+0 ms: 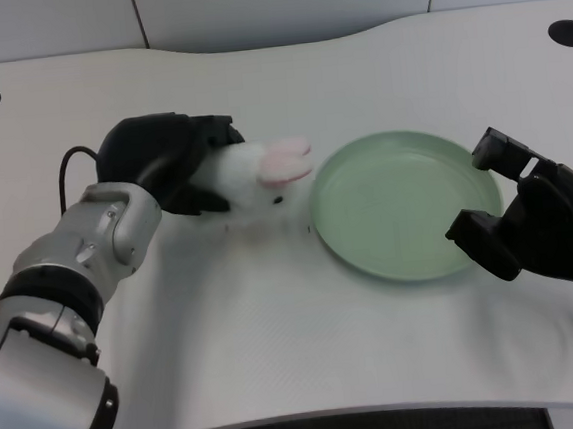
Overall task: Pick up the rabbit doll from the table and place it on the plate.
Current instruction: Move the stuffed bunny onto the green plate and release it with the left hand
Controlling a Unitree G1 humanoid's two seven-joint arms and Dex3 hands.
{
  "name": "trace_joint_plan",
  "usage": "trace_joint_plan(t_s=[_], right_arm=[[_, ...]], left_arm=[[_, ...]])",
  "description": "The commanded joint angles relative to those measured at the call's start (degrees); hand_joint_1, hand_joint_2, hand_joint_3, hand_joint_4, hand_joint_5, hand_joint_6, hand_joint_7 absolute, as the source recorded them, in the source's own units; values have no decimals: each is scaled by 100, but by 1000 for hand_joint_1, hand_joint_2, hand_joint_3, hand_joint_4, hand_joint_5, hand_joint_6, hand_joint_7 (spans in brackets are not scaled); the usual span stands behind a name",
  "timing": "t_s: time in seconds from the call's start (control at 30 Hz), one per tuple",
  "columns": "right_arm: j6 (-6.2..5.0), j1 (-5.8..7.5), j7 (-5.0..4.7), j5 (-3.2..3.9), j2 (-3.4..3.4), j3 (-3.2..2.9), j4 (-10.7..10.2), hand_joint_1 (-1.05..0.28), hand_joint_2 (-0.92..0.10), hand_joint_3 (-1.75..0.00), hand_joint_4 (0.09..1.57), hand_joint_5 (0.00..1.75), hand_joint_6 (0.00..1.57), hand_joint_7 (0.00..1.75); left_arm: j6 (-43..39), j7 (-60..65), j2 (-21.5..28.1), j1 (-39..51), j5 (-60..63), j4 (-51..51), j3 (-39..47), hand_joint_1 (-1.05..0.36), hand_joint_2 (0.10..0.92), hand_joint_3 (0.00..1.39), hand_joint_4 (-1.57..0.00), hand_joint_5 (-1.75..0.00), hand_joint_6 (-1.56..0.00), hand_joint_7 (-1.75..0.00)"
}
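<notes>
Left forearm (67, 284): seen lower left, silver, angled up toward table centre.
Left hand (166, 160): closed round rabbit doll, fingers wrapped over its back.
Rabbit doll (255, 172): white w/ pink ears, gripped by left hand, ears pointed at plate, just beside plate's left rim; whether it's lifted off table can't be told.
Plate (349, 239): green, round, on white table (276, 326), right of doll.
</notes>
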Motion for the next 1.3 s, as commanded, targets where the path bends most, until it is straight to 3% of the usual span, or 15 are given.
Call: trace_joint_plan(t_s=[0.03, 0.13, 0.27, 0.4, 0.5, 0.57, 0.7, 0.83, 1.0, 1.2, 1.23, 1.27, 1.3], right_arm=[[7, -54, 86, 51, -16, -28, -12, -611, -920, -56, 1044, 1746, 801, 1746], [14, -52, 61, 44, -5, -15, -36, -614, -913, -52, 1050, 1746, 808, 1746], [51, -59, 109, 50, 3, -12, -38, -619, -915, -46, 1054, 1746, 815, 1746], [20, -73, 162, 18, 14, 20, -40, -629, -915, -56, 1053, 1746, 815, 1746], [19, -87, 218, 20, 31, 31, -44, -635, -900, -43, 1065, 1746, 841, 1746], [0, -82, 273, 54, 70, 8, -46, -627, -904, -41, 1066, 1746, 839, 1746], [-89, -68, 286, 65, 126, -5, -71, -629, -908, -38, 1065, 1746, 836, 1746], [49, -101, 373, 60, 154, 23, -81, -629, -886, -20, 1088, 1746, 863, 1746], [29, -105, 415, 107, 201, -19, -113, -618, -888, -18, 1089, 1746, 860, 1746], [31, -101, 440, 104, 194, -14, -129, -618, -888, -16, 1093, 1746, 865, 1746], [23, -97, 451, 107, 191, -18, -128, -620, -888, -15, 1089, 1746, 857, 1746], [17, -94, 459, 110, 188, -22, -128, -621, -889, -15, 1085, 1746, 853, 1746], [14, -93, 462, 111, 187, -24, -127, -621, -890, -15, 1084, 1746, 851, 1746]], left_arm=[[-162, 110, -114, -229, -14, -50, -38, -181, 909, 7, -525, -1353, -806, -680], [-229, 16, -272, -353, -36, -58, -36, -175, 920, 21, -464, -1481, -649, -1007], [-348, -19, -431, -430, -22, -68, -64, -184, 921, 42, -459, -1514, -620, -1079], [-390, -4, -651, -495, 74, -75, -212, -184, 921, 70, -440, -1590, -601, -1170], [-381, 2, -815, -511, 190, -73, -400, -173, 921, 83, -435, -1615, -579, -1207], [-382, -10, -919, -495, 261, -67, -519, -177, 921, 78, -431, -1628, -581, -1190], [-378, -4, -1049, -453, 329, -54, -669, -181, 921, 63, -425, -1633, -608, -1116], [-452, 65, -1211, -380, 440, -42, -878, -181, 921, 45, -432, -1648, -602, -1162], [-423, 152, -1318, -352, 554, -25, -1052, -211, 921, 65, -433, -1642, -575, -1169], [-203, 322, -1319, -384, 768, -12, -1329, -261, 921, 92, -424, -1634, -551, -1156], [-56, 424, -1321, -406, 898, -9, -1455, -422, 921, 66, -338, -1261, -489, -839], [48, 499, -1324, -421, 988, -6, -1545, -541, 921, 70, -314, -917, -522, -467], [108, 545, -1326, -428, 1038, -4, -1595, -582, 921, 71, -307, -797, -537, -333]])
